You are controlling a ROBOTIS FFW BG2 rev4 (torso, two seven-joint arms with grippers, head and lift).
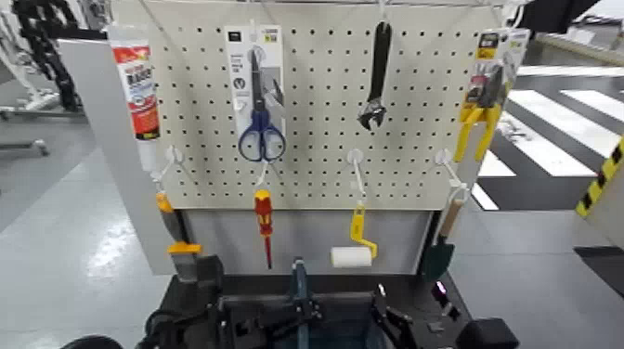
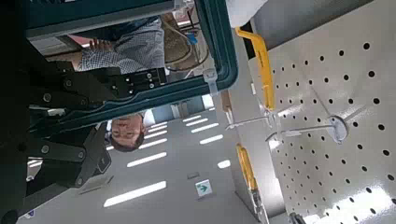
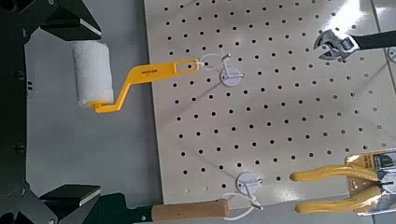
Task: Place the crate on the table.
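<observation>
- Head view: crate (image 1: 299, 320) low at the bottom edge, close in front of the body, over the near part of the black tabletop (image 1: 444, 286).
- Carried by the left claw alone, by the look of it: left claw (image 1: 190, 316) at its middle bar handle, right claw (image 1: 409, 325) off it, open and empty. Dark linkages crowded against the rim; whether the left claw is clamped or merely alongside, cannot tell.
- Touching the tabletop or just above it? Hidden at the frame edge, cannot tell. Judged as late in the job: brought to the tabletop, set-down and let-go not yet confirmed.
- Left to do, probably: lower fully, release, back both arms away.
- Crate itself: dark blue-grey, thick rim, thin bar handle (image 1: 299, 278) standing up at its middle. Left wrist view catching a teal-looking rim corner (image 2: 219, 56) hard against the claw frame, pegboard (image 2: 341, 121) beyond.
- Right wrist view: no clear sight of the crate, only the pegboard with a paint roller (image 3: 93, 75) and yellow pliers (image 3: 341, 187) hanging on hooks.
- Behind the crate, roller and screwdriver (image 1: 265, 223) dangling near the back of the tabletop, worth minding if pushed deeper.
</observation>
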